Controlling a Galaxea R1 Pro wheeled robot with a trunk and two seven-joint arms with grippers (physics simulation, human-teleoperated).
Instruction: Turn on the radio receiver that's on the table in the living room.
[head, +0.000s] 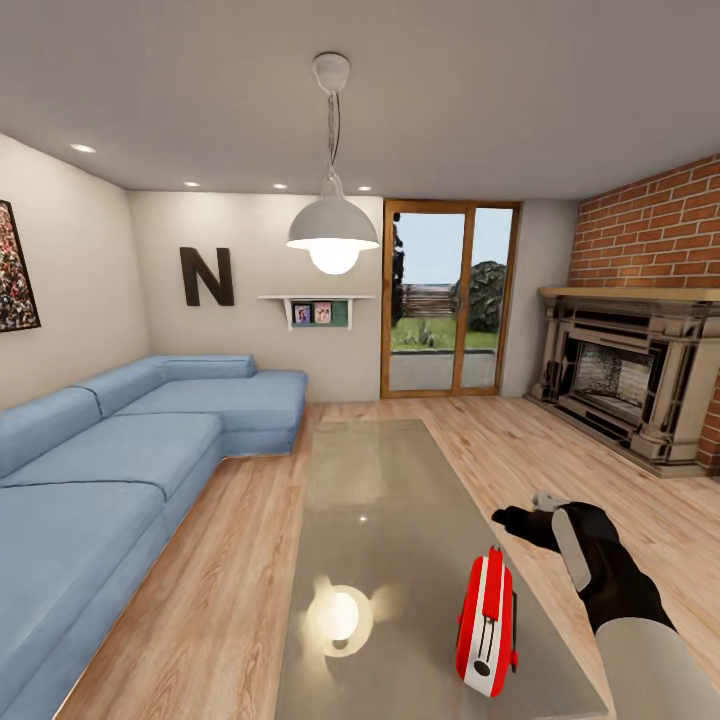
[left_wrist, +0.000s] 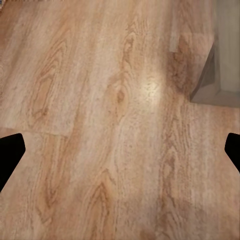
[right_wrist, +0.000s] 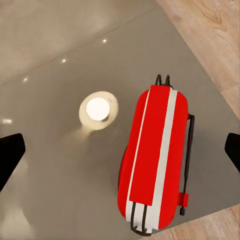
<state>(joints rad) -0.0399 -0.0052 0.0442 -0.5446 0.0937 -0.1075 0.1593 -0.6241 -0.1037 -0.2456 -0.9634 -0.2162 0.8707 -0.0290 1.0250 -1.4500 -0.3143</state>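
Radio receiver (head: 487, 620) stands on edge at the near right corner of the glass coffee table (head: 370, 480), lamp reflection (head: 337, 617) beside it. Right gripper (right_wrist: 120, 152) hovers above the radio, fingers spread wide, grasping nothing. Left gripper (left_wrist: 120, 150) also spread, over wood floor (left_wrist: 100, 125) beside the table corner.

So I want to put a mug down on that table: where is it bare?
Most of the table top is bare: the whole stretch from its far end toward the glass doors, and the side nearest the sofa. The near corner is taken by the radio, with the right gripper just beyond it.
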